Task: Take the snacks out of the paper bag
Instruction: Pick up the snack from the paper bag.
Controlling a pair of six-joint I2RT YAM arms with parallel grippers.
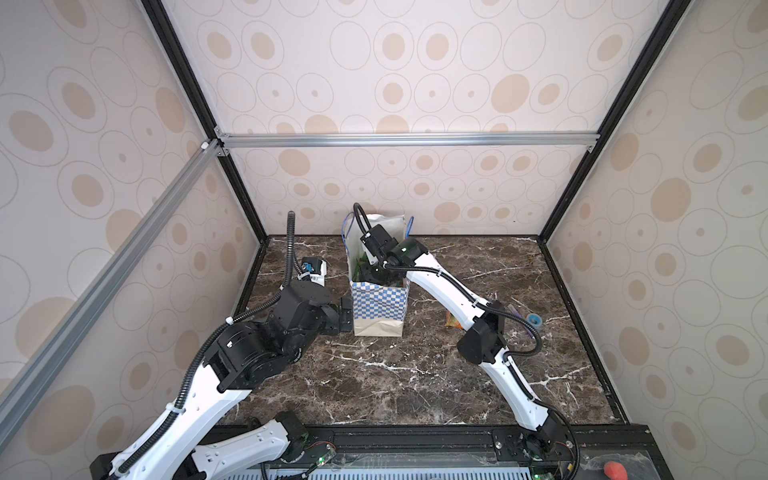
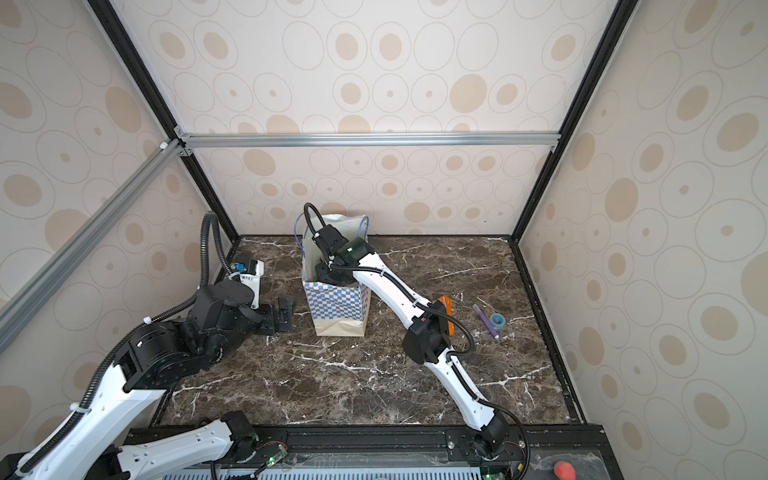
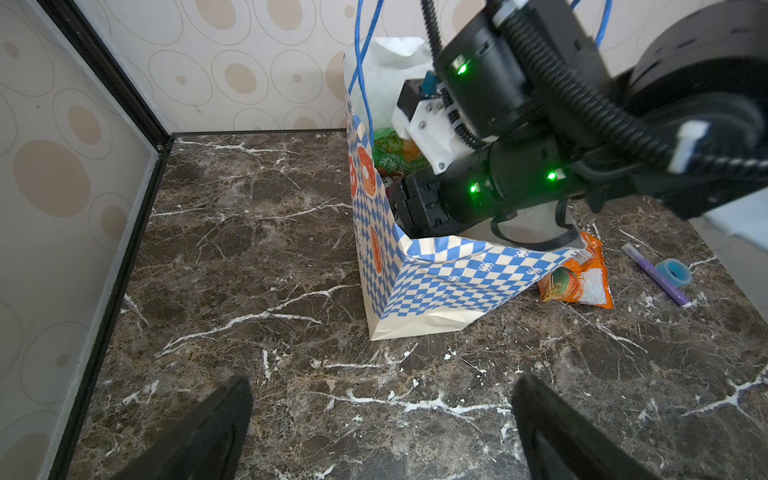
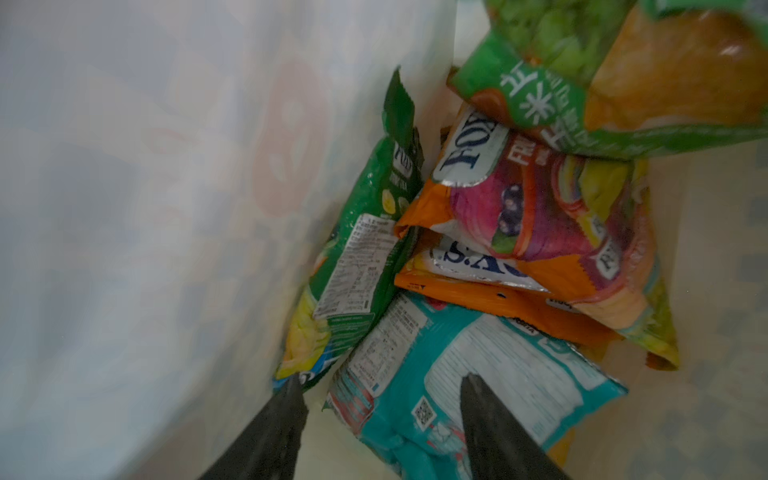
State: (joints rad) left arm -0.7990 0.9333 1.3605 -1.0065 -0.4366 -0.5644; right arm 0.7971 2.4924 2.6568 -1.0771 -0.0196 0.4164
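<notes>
Teal packet with QR code, we read "FOX" on orange packet, right gripper spread inside paper bag, left gripper spread at bag's nine o'clock.

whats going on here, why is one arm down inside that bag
The robot is packing snack packets into the paper bag. The right gripper is down inside the bag, jaws apart over a teal-and-white packet, gripping nothing. A green packet and orange packets lie next to it. The left gripper is open and empty beside the bag. One orange-and-white packet lies out on the table.
</notes>
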